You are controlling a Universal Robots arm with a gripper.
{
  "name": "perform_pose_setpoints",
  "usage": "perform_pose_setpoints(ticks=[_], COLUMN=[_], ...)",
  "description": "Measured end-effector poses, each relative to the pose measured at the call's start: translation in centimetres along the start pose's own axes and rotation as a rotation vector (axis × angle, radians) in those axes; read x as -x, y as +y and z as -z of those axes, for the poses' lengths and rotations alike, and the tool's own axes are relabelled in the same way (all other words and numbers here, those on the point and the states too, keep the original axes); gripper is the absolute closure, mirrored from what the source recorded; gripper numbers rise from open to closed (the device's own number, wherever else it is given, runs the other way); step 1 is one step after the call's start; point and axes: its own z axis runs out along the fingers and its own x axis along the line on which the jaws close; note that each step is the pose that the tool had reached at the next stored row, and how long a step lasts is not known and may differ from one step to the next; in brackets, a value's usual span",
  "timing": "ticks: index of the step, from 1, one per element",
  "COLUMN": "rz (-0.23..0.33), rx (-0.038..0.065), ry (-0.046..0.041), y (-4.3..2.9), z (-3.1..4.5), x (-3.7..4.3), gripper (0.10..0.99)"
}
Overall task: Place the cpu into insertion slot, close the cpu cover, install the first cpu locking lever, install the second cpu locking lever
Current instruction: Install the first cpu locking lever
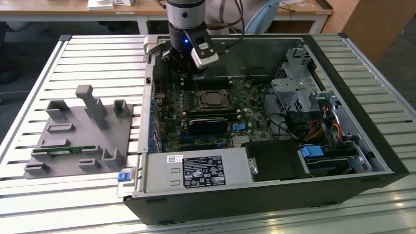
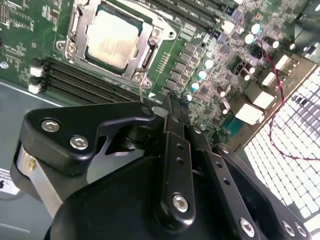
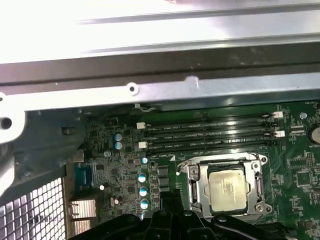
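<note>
**A:** Where is the cpu sitting right now?

**B:** The cpu (image 2: 111,40) is lying flat in its socket on the motherboard (image 2: 210,30), with its dull metal top facing up. It is showing that way in both wrist views.

**A:** And the cpu cover?

**B:** The cpu cover (image 2: 79,25) is lying down around the chip as a silvery frame, and the chip's top is showing through its square opening. So I am judging the first two steps as done: chip seated, cover lowered.

**A:** What about the two lever steps?

**B:** The locking levers are too fine to tell latched from free, so I am counting both as possibly left to do.

**A:** What is the pincer doing?

**B:** The pincer (image 2: 172,102) is hovering just beside one corner of the socket, near the dark, empty memory slots (image 2: 80,80). Its fingers are pressed together with nothing between them. I cannot tell whether the tips are touching anything at the socket's edge.

**A:** And further out?

**B:** The board is sitting inside an open computer case (image 1: 370,112), which is lying on its side on a slatted metal desk (image 1: 97,53). Right beside the case, at the exterior view's left, a grey parts holder (image 1: 85,126) is resting on the same desk.
</note>
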Motion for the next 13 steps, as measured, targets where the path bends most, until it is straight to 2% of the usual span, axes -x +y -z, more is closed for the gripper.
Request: perform_pose_setpoints(ticks=[6, 13], rz=[0.003, 0.004], rx=[0.0, 0.0], ry=[0.0002, 0.0002], y=[0.8, 1.28], z=[-0.04, -0.07], x=[-0.31, -0.46], gripper=[0.98, 0.98])
